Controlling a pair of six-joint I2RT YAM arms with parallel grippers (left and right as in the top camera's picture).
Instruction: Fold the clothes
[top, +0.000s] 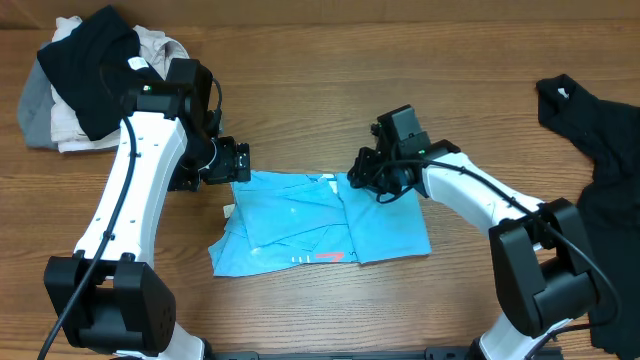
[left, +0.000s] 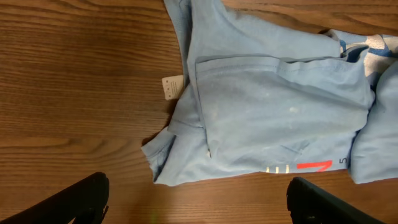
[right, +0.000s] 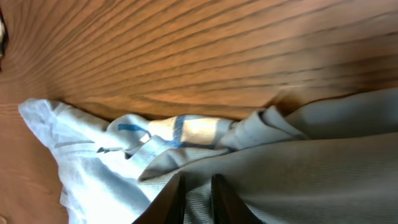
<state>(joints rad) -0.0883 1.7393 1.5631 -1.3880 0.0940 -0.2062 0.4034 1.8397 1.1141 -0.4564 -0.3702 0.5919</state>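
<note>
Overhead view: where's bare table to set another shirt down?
Free: the far strip of table between the clothes pile and the black shirt; the near strip in front of the blue shirt. Crowded: the blue shirt's far edge, with the left gripper and right gripper at it.

Even light is falling from above, casting soft shadows on the table. Right wrist view is blurring close up; shirt is blowing out white at left.

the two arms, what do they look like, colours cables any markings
Both the left arm and right arm have white tube links, black joint housings and black cables along them. A green light shows on each. Left gripper and right gripper are black.
</note>
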